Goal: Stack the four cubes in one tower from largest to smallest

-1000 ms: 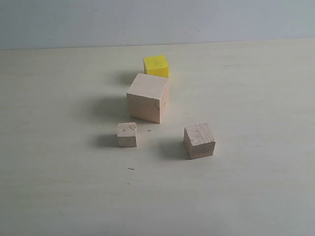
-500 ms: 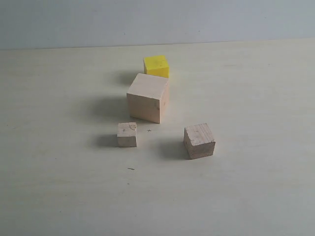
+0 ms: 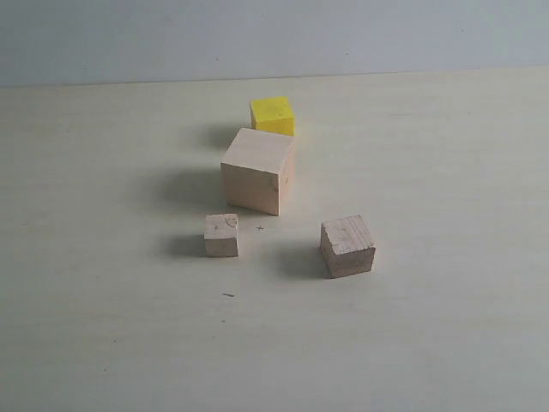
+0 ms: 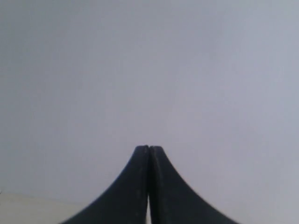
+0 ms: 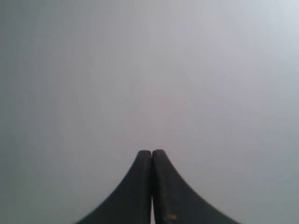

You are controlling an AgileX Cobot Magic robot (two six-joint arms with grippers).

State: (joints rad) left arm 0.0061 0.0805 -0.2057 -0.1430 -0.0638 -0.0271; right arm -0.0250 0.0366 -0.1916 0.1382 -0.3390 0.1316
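On worktop (image 3: 446, 343), nothing stacked. Clenched, empty: left pincer (image 4: 148, 148), right pincer (image 5: 152, 151). Reaching yellow cube (image 3: 273, 115) may bump large cube (image 3: 256, 170), seemingly just beside.

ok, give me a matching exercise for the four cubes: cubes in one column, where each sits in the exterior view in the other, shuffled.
Cubes
1. large pale cube
2. yellow cube
3. brownish cube
4. smallest pale cube

Place in the exterior view
a. top of the group, farthest from the camera
b. lower right of the group
c. lower left of the group
d. middle of the group

Pairs: 1-d, 2-a, 3-b, 4-c
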